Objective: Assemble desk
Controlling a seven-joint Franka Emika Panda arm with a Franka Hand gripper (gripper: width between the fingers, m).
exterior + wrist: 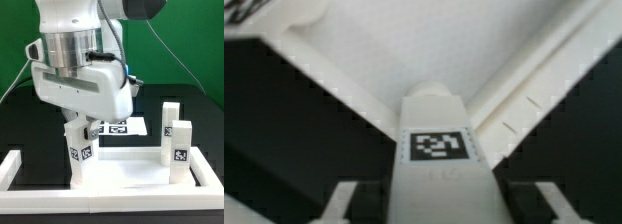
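Note:
The desk top (125,178), a wide white tray, lies flat at the front of the table. My gripper (80,128) hangs over its corner on the exterior view's left, shut on an upright white leg (80,152) with a black-and-white tag. The leg's lower end meets that corner. In the wrist view the tagged leg (439,150) fills the gap of the gripper (441,203), the dark pads lie against its sides, and the desk top (384,50) shows beneath. Two more legs (181,150) (170,118) stand upright at the top's right end.
The marker board (115,127) lies flat behind the desk top. White border bars run along the exterior view's left (14,166) and right (206,176). The table is black with a green backdrop behind it.

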